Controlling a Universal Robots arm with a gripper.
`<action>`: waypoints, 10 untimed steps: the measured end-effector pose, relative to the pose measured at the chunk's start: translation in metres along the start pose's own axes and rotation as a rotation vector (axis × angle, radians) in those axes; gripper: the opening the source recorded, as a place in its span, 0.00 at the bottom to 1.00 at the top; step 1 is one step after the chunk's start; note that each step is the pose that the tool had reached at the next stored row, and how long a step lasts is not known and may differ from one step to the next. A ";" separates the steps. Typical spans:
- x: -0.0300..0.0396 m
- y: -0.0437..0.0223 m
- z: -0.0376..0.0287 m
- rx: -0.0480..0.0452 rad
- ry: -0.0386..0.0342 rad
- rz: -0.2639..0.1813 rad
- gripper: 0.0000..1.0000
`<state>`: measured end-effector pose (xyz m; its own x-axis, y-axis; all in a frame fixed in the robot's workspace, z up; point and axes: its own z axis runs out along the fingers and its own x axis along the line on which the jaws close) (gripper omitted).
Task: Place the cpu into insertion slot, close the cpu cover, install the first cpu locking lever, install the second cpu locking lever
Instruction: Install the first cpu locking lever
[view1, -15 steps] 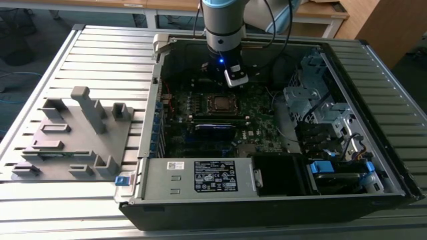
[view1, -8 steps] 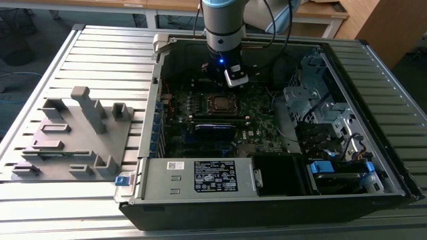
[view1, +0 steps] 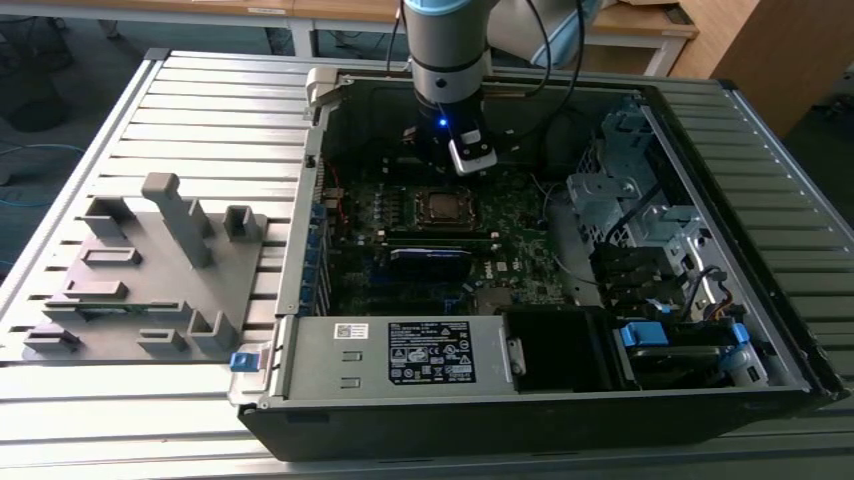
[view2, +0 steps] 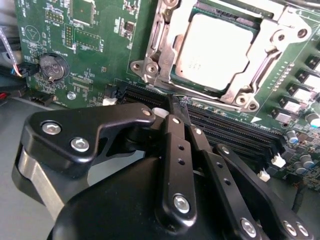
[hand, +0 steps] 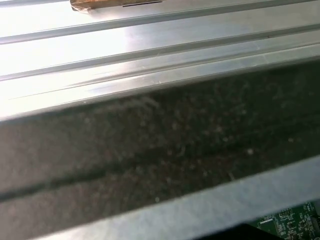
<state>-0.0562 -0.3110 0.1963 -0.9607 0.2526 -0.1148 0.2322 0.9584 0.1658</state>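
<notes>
Black gripper (view2: 173, 102), closest to the lens in the second wrist view. Its fingers are drawn together to a point with nothing visibly between them. The tips sit at the silver rim of the insertion slot (view2: 148, 67). The cpu (view2: 215, 52) lies seated in that slot, and the cpu cover (view2: 210, 95) lies flat, framing it.

The work appears to be at the locking levers; whether one lies under the tips cannot be told. Doing this well likely calls for a steady push along the rim, kept off the cpu top and off the long black memory slots (view2: 235, 127) just beside.

In the exterior view, from its left: a grey fixture tray (view1: 134, 270) with upright posts stands on the slatted metal table (view1: 200, 110). Next comes the open computer case (view1: 534, 430). It holds the green motherboard (view1: 521, 230), a power supply (view1: 400, 350) along the wall nearest that camera, and drive cages (view1: 607, 195) toward the right wall.
</notes>
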 end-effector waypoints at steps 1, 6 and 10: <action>0.0000 -0.0001 0.0002 0.0004 0.0000 0.000 0.10; 0.0002 -0.0003 0.0011 0.0006 -0.0001 0.000 0.10; 0.0002 -0.0003 0.0017 0.0005 0.0000 0.000 0.10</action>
<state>-0.0563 -0.3111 0.1945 -0.9607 0.2525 -0.1149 0.2322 0.9585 0.1653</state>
